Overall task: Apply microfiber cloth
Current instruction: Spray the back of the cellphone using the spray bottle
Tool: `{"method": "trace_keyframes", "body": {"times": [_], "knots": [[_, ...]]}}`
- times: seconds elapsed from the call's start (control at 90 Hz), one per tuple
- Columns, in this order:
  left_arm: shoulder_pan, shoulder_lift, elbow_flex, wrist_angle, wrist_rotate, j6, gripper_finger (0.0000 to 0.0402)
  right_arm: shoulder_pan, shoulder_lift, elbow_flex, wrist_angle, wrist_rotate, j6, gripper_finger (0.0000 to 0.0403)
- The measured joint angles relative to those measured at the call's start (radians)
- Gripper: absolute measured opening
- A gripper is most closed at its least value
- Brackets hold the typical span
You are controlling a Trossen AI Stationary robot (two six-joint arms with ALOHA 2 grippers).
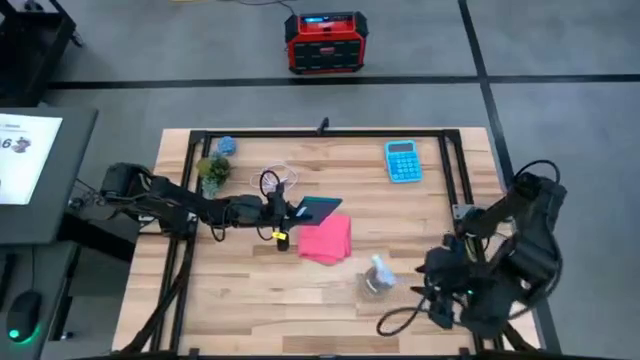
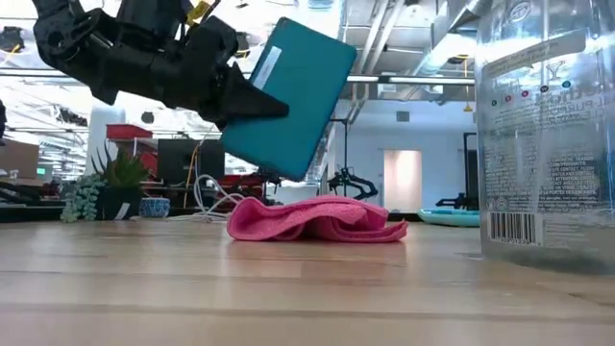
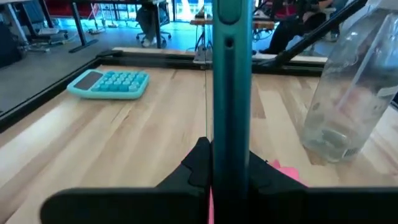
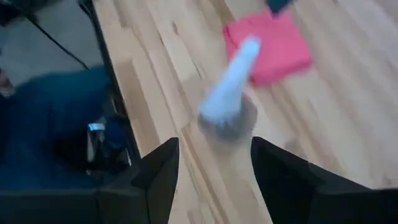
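Cloth (image 1: 326,240) lay crumpled mid-worktop (image 1: 250,290), just under teal phone (image 1: 320,209). Left gripper (image 1: 290,212) raised, jaws clamped on phone, tilted above cloth. Right gripper (image 4: 214,171) near bottle (image 1: 376,275), jaws apart, empty.

left hand (image 1: 290,211) mid-counter, closed on a teal phone (image 1: 322,208) | pink microfiber cloth (image 1: 327,240) flat on the counter (image 1: 250,290) just beside the phone; clear bottle (image 1: 377,277) near it | blue calculator (image 1: 402,160) at far edge | right hand (image 1: 440,290) near the bottle, at the counter's right
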State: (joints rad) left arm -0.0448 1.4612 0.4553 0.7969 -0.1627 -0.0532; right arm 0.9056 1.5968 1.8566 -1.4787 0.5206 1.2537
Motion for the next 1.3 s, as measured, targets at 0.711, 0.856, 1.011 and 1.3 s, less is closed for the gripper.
{"method": "trace_keyframes", "body": {"times": [0.711,0.856,1.011,1.3], "knots": [[0.000,0.000,0.000,-0.001,-0.001,-0.039,0.0009,0.152,0.057,-0.356,0.198,0.153,0.250,0.0206],[0.006,0.000,0.000,-0.001,-0.001,-0.049,0.0009,0.147,0.058,-0.416,0.224,0.167,0.290,0.0238],[0.006,0.000,0.001,0.006,-0.003,-0.049,0.0009,0.119,0.058,-0.452,0.239,0.164,0.284,0.0272],[0.009,0.000,0.006,0.003,-0.002,-0.041,0.0009,0.106,0.058,-0.460,0.263,0.272,0.118,0.0292]]}}
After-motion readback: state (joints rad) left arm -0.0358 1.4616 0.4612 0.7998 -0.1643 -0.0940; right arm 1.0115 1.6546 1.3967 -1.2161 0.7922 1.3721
